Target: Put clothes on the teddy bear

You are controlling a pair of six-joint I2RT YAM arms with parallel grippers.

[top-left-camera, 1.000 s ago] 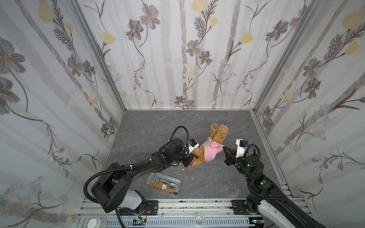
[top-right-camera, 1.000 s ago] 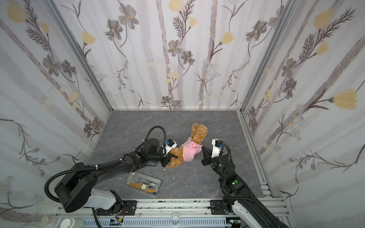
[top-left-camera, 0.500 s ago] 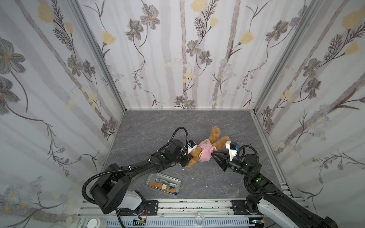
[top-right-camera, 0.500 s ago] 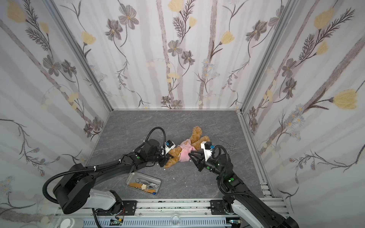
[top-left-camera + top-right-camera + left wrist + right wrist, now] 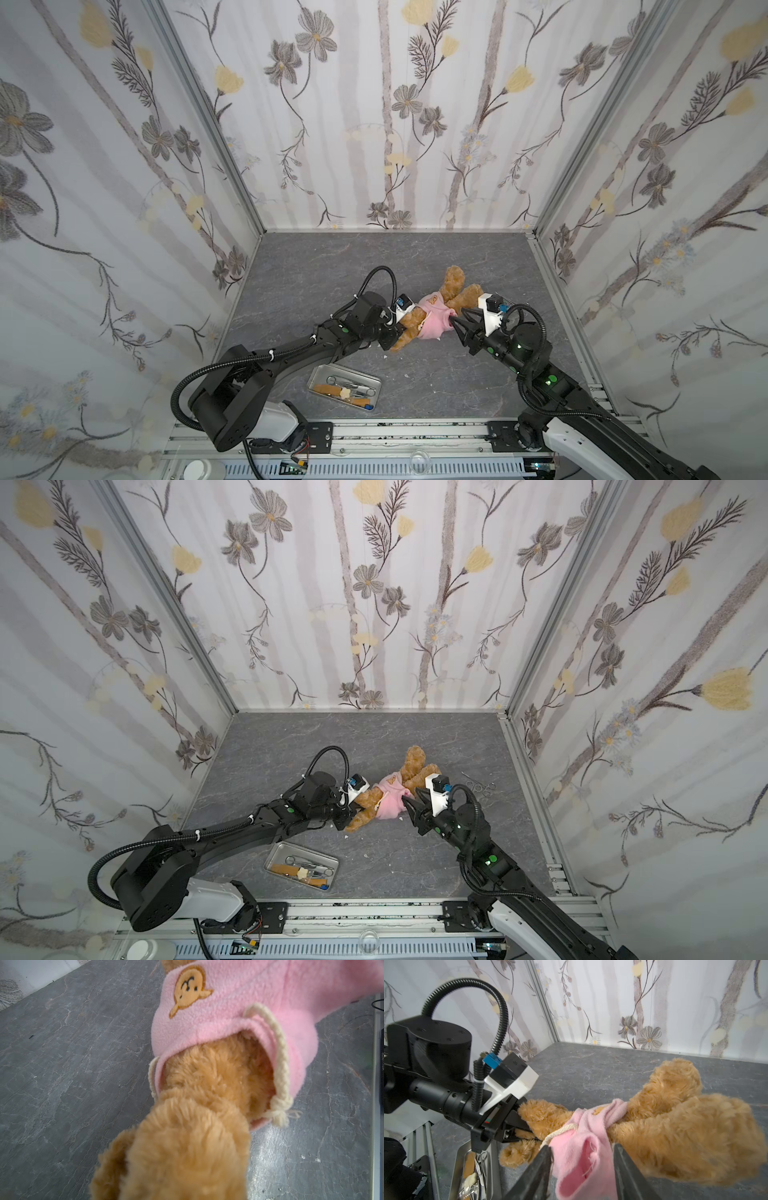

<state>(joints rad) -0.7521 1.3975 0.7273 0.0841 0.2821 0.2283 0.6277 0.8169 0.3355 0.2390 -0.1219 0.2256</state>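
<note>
On the grey counter (image 5: 332,266), between both arms: the teddy bear (image 5: 457,284), lying down, legs toward the back wall, body inside a pink shirt (image 5: 432,322). Left claw (image 5: 526,1123): clamped together on the bear's fur. Right claw (image 5: 581,1147): apart, one finger at each side of a loose pink sleeve.

Item 1, left arm (image 5: 291,357): we list it low, stretched fwd from base twd centre, wrist tipped down.
Item 2, left gripper (image 5: 395,332): jaws pinched nearly together, clamped.
Item 3, right arm (image 5: 552,382): we list it angled fwd & inward, wrist approx level.
Item 4, right gripper (image 5: 460,316): jaws apart; fingers (image 5: 544,1161) splayed, pointing twd left gripper.
</note>
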